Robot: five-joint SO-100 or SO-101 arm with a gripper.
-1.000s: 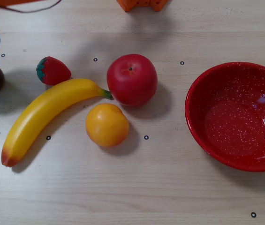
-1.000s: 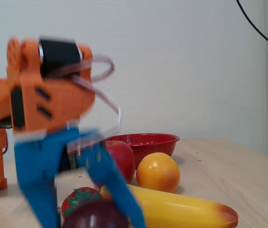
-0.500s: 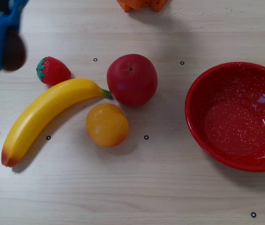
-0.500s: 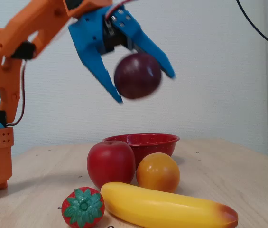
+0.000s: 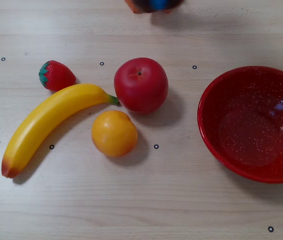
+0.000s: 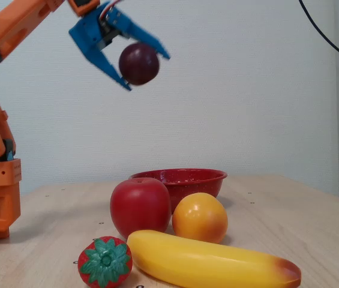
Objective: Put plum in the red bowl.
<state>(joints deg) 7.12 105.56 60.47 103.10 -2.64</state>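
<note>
We are in the carry step: our blue end effector (image 6: 138,65) pinches the small glossy dark purple plum (image 6: 138,63) high above the desk (image 6: 277,210), and next we judge it must travel over the wide speckled red bowl (image 5: 254,122) and let go.

The plum (image 6: 138,63) was dark purple-brown between blue jaws on an orange arm (image 6: 1,30). The red bowl (image 5: 211,135) carried fine white speckles. Red apple (image 5: 140,84), orange fruit (image 5: 114,133), yellow banana (image 5: 46,122), green-leafed red strawberry (image 5: 56,75); pale wood-grain table (image 5: 131,205).
</note>
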